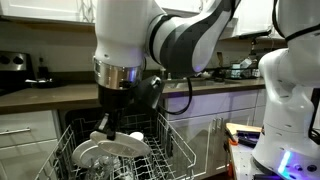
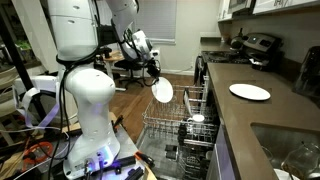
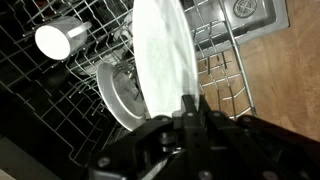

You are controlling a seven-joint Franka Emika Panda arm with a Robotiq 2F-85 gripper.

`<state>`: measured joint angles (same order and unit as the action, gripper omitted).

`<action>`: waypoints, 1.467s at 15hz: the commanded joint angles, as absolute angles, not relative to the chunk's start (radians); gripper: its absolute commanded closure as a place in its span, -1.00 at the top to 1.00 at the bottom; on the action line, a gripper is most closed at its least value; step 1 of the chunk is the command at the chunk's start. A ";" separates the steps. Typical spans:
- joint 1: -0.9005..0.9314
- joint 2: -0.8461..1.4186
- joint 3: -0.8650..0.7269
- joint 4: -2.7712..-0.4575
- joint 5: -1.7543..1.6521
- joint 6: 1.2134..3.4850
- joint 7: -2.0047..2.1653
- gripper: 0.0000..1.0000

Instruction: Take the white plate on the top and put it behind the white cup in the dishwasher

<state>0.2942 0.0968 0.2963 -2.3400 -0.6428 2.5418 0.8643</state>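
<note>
Countertop [image 2: 250, 115]: dark, fills right half of frame. Round white dish [image 2: 249, 92]: lying flat on countertop, centre right. Sink [image 2: 290, 150]: lower right corner, set into countertop. Stove [image 2: 255, 45] with pots: upper right. Wood floor [image 2: 130, 100]: centre left. Window [image 2: 172, 20]: bright, top centre. Grey glassy dish [image 3: 115, 95]: standing on edge, centre left of wrist view. White robot base [image 1: 25, 130]: lower left.
</note>
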 commanded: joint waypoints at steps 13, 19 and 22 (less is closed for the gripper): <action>0.311 0.031 0.296 -2.433 -0.424 2.555 0.700 -0.89; 0.311 0.031 0.296 -2.434 -0.424 2.555 0.699 -0.89; 0.308 0.031 0.294 -2.440 -0.407 2.551 0.664 -0.89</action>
<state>0.3048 0.0365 0.3012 -2.4343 -0.4276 2.5561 0.7031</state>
